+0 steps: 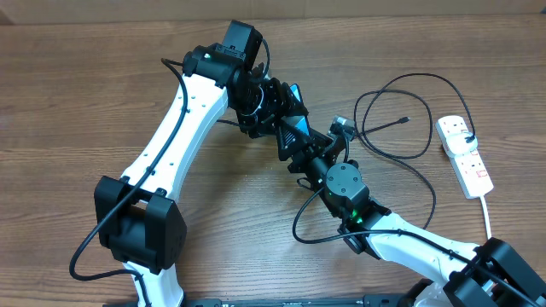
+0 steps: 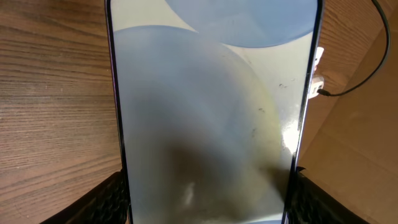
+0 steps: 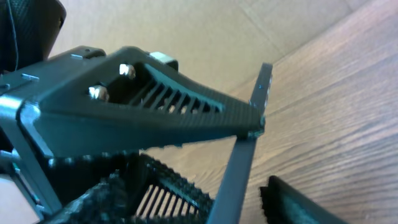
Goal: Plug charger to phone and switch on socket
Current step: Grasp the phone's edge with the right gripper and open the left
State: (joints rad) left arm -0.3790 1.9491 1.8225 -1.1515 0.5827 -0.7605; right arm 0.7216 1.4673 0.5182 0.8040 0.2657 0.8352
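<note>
Phone, slim rectangular smartphone with pale blue screen and dark frame [image 2: 211,112]: held off the brown wood-grain bench [image 1: 68,102], near mid-scene, between the two arms. Screen filling the left wrist view, smudged, lettering not legible.

Left hand [image 2: 208,190]: clenched on the phone, one black textured pad [image 2: 112,199] against each long edge.

Right hand [image 3: 239,196]: released, fingers straddling the phone's thin dark edge. Sliver of bench showing between that edge and one finger [image 3: 292,199]. Contact on the other side not discernible.

Charger, long thin black cable [image 1: 386,126]: lying in loose loops on the bench to the right of both hands, well apart from the phone. Small connector tip [image 1: 406,119] lying free on the wood. Other end running to the socket, seating too small to judge.

Socket, white elongated power strip with red switches and thick white cord [image 1: 465,153]: flat near the bench's right edge. Switch positions too small to read.
</note>
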